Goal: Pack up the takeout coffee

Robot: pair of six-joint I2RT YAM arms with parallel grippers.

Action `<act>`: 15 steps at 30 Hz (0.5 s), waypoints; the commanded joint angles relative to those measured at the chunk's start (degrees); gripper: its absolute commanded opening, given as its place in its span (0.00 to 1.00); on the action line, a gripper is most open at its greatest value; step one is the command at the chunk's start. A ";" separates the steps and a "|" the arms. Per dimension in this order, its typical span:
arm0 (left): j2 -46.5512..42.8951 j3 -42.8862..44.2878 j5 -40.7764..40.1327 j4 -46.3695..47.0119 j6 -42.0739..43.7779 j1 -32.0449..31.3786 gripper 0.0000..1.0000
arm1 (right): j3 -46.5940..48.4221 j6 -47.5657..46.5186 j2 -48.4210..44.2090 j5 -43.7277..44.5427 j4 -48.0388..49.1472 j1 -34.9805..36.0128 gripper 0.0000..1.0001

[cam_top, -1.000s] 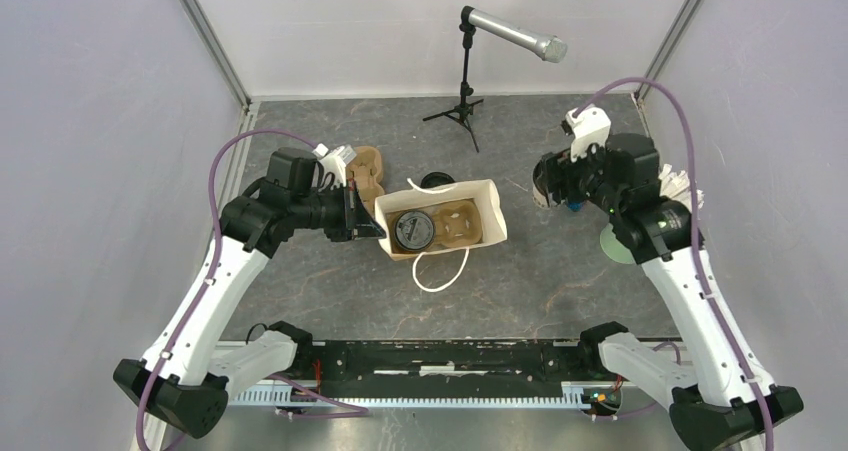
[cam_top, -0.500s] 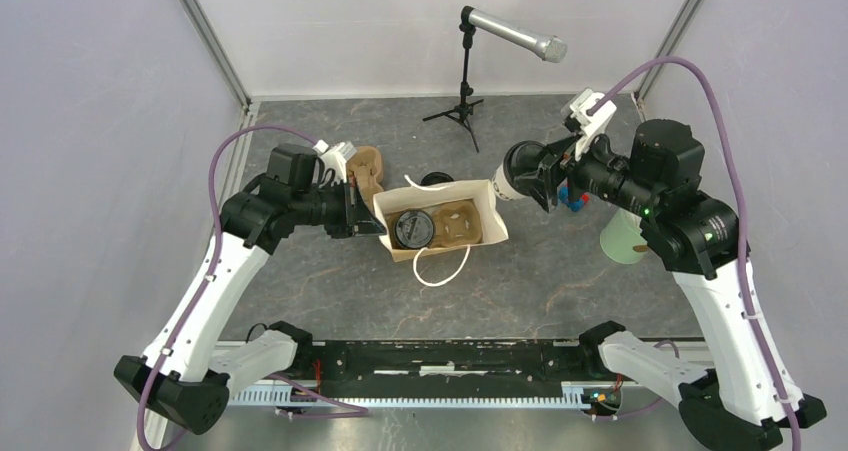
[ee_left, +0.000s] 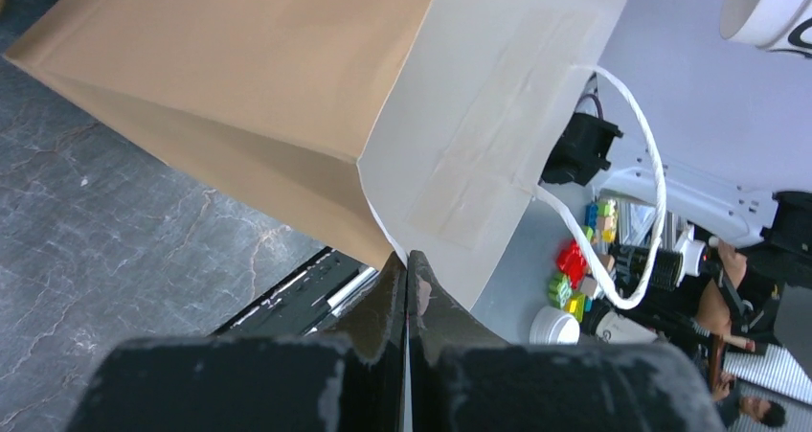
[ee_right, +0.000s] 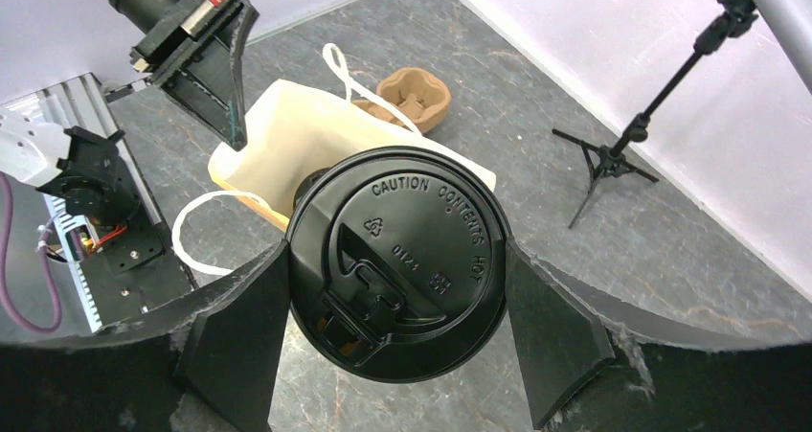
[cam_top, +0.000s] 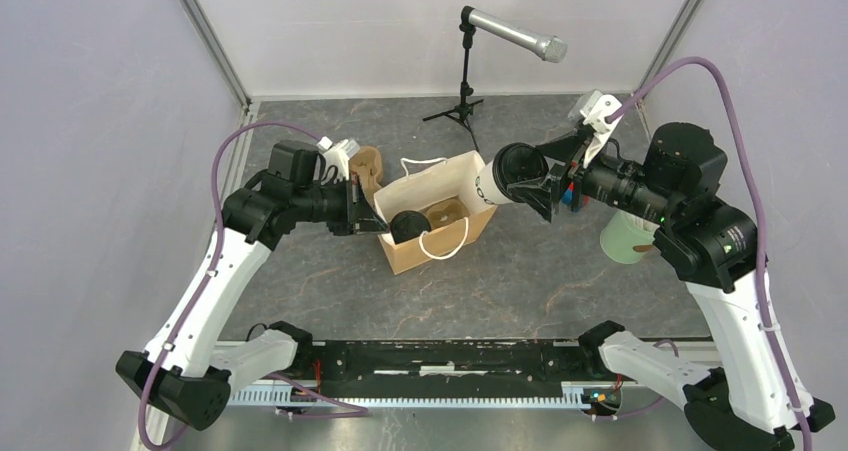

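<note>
Right gripper (cam_top: 538,184) clamps a coffee cup (ee_right: 397,269); left gripper (ee_left: 407,281) pinches the bag (ee_left: 239,58) rim, second cup (cam_top: 408,226) half hidden inside.

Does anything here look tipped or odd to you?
Yes: the paper bag leans, pinched at its rim by the left fingers, and the right fingers hold a lidded coffee cup on its side. No spill shows.

One white paper coffee cup (cam_top: 489,186) hung tipped on its side above the table, clamped across its black lid (ee_right: 397,260) by the right gripper (cam_top: 528,178); its base pointed toward the mouth of the paper bag (cam_top: 445,176); raised caution lettering ringed the lid; a second cup (cam_top: 407,227), black lid showing, sat inside the bag's left end.
</note>
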 commanded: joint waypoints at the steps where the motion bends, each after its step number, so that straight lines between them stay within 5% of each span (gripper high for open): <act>1: 0.43 1.94 4.93 2.13 5.14 0.43 0.02 | -0.77 0.40 -0.37 -4.13 5.21 0.72 0.68; 15: 0.05 1.71 6.10 3.11 5.29 0.40 0.02 | -7.82 -3.63 4.40 2.63 13.81 12.42 0.68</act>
